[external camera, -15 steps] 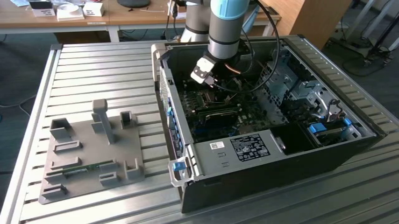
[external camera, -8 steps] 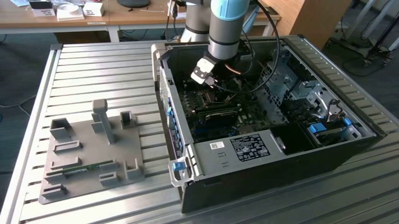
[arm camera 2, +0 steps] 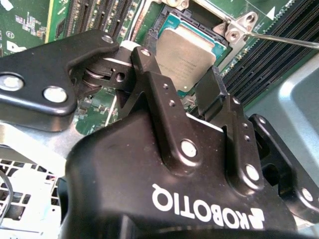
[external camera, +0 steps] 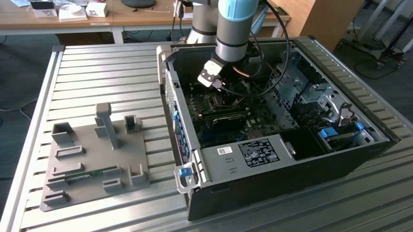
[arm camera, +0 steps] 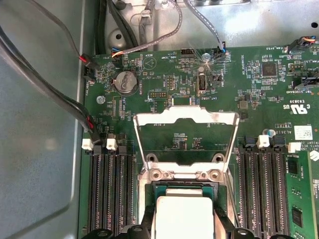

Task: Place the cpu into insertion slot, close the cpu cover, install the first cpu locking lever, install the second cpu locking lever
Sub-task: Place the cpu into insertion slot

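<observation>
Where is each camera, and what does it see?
Exterior view: above, off the arm, looking down into the computer case; arm and gripper show.
First wrist view: on the arm, facing the motherboard and open cpu cover; gripper shows.
Second wrist view: behind the gripper, facing the cpu.
Both wrist views share the cpu.

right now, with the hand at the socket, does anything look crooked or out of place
Nothing stands out. The cpu cover is swung open, and the cpu looks square to the socket at the hand, with no visible tilt or damage.
</observation>
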Robot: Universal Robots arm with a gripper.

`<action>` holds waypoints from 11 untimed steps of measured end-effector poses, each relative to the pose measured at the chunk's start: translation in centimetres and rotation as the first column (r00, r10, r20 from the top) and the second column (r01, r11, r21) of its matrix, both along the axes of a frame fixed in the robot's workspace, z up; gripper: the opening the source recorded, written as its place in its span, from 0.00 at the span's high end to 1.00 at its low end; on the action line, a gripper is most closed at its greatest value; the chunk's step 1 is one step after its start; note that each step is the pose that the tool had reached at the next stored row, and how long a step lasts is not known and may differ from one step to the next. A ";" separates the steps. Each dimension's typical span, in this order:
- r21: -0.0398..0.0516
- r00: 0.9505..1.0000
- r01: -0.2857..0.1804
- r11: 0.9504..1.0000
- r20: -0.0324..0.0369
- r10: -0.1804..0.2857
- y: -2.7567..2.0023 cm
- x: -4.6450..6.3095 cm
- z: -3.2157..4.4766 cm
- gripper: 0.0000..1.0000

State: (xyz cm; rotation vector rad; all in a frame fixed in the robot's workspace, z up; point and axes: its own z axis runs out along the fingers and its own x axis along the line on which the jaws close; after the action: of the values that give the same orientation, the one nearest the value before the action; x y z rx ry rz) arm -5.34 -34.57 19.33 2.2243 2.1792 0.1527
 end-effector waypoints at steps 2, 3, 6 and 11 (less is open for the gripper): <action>0.000 1.000 0.000 1.000 0.000 0.000 0.00 0.0 -0.01 0.46; 0.000 1.000 0.000 1.000 0.000 0.000 0.00 0.1 -0.01 0.46; 0.000 1.000 0.000 1.000 0.000 0.000 0.00 0.1 -0.03 0.46; 0.000 1.000 0.000 1.000 0.000 0.000 0.00 0.2 -0.05 0.46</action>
State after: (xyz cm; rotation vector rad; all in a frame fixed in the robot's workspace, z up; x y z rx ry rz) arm -5.12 -34.57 19.28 2.2241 2.1792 0.1528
